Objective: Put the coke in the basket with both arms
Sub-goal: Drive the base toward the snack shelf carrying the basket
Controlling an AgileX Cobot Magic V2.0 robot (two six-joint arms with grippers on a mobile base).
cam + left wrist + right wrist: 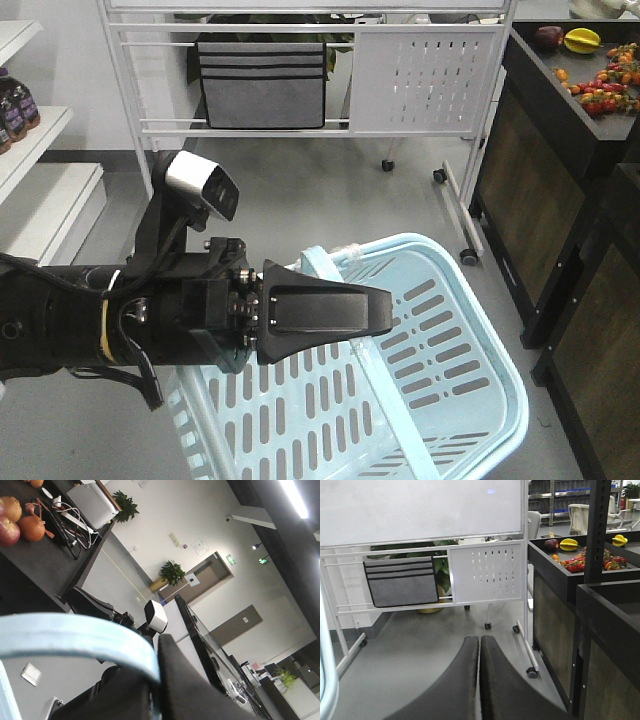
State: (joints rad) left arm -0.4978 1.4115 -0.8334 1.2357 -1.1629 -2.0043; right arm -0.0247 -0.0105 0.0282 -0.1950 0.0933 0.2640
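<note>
Front view: basket [460, 290] lies under a black arm [60, 320]. Left wrist: left gripper [159, 652] jaws seem clamped on the blue handle [75, 630]. Right wrist: right gripper [479, 641] jaws pressed together, empty. The coke, unseen in all 3, is likely light, stiff and slick; grip its label band

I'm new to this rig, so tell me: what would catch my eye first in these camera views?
The big black left gripper fills the front view, apparently clamped on the handle of a pale blue basket hanging tilted above the grey floor. In the right wrist view, the right gripper is shut and empty, pointing at a white wheeled board.
</note>
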